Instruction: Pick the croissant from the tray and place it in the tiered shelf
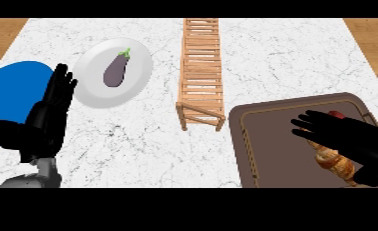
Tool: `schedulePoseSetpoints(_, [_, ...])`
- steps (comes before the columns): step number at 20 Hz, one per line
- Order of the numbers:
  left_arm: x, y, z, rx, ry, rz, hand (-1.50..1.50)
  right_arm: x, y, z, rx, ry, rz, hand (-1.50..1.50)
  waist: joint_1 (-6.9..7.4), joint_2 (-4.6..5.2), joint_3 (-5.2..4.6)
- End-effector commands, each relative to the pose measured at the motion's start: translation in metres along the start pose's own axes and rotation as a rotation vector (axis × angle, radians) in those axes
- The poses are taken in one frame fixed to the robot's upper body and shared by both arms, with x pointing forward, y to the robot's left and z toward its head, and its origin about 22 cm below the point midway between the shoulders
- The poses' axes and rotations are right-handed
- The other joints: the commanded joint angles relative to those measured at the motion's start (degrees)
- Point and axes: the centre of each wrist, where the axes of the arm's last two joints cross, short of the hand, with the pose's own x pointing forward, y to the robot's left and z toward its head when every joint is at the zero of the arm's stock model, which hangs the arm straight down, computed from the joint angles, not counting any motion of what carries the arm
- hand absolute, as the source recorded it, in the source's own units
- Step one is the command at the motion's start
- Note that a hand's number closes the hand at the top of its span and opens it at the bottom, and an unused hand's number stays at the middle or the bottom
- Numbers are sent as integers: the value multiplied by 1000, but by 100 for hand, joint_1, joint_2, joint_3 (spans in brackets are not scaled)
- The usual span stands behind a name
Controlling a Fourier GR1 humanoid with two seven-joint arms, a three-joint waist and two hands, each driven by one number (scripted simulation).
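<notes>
- White marble counter (pixel 280 60) fills most of the frame, with a strip of wood (pixel 11 27) showing at the upper left corner and another at the upper right.
- Brown tray (pixel 273 145) sits at the lower right, running off the right edge of the frame.
- The croissant (pixel 334 164) lies on the tray near its lower right corner. It is golden and ridged, and set at a slant.
- My right hand (pixel 339 130) is over the tray at the right edge. Its fingers are stretched out and spread apart, pointing toward the left of the frame. It covers the upper end of the croissant, but its fingers are not curled round it.
- A small red thing (pixel 337 114) peeks out just above my right hand; I cannot tell what it is.
- The wooden shelf (pixel 201 65) stands at the centre, a long slatted rack running from the top of the frame down to just beside the tray's upper left corner.
- A white plate (pixel 92 92) lies at the upper left, well apart from the tray, with a purple eggplant (pixel 116 70) on it.
- My left hand (pixel 48 112) rests at the left edge with its fingers straight, close together and pointing up. It holds nothing, and its fingertips are just beside the plate's rim.
- A blue round shape (pixel 18 90) shows at the left edge, partly hidden behind my left hand.
</notes>
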Motion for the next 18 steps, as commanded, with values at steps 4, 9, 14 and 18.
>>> schedulePoseSetpoints(4, [13,11,-8,3,-12,4,0,-9,24,-20,68,7,-15,-150,14,8,11])
schedulePoseSetpoints(9, [9,-8,2,-2,-8,5,0,-13,47,-30,77,-49,45,150,36,12,13])
schedulePoseSetpoints(14, [1,-8,-13,-6,5,-1,0,-7,36,-26,-33,-80,135,150,-17,11,11])
schedulePoseSetpoints(18, [12,-1,-3,11,6,5,0,1,26,-29,-63,-128,111,150,-4,1,11])
